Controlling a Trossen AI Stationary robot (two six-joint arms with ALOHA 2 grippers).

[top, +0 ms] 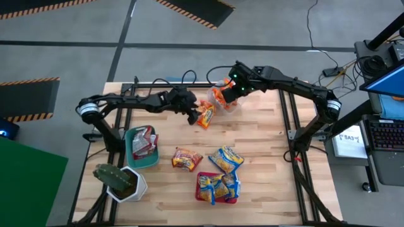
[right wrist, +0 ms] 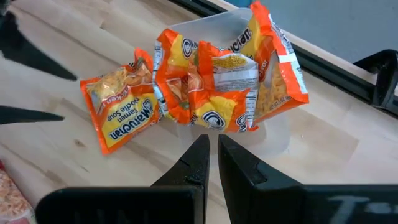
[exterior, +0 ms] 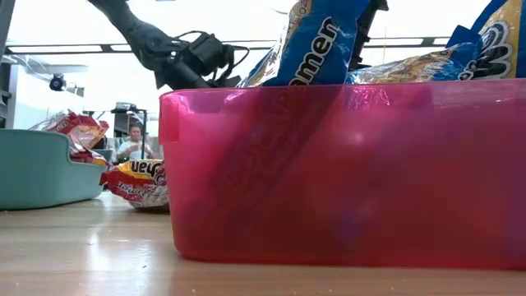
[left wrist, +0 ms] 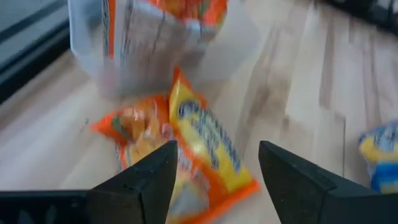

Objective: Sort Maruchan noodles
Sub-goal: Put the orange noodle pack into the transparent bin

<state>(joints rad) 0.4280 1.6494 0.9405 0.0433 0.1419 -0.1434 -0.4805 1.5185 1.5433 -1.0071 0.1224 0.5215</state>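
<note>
The left gripper (top: 193, 115) is about half open and empty, an orange packet (top: 205, 116) at its 3 o'clock; the right gripper (top: 228, 93) is closed, empty, above the clear bin (top: 232, 107).

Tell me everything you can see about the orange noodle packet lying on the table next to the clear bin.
The orange noodle packet is a flat, crinkly plastic pouch, orange with a yellow panel and blue Maruchan lettering. It lies flat on the wooden table, outside the clear bin and right beside it, one edge against the packets sticking out of that bin. The left pincer hovers open just above it, not gripping it. The packet looks sealed and undamaged.
</note>
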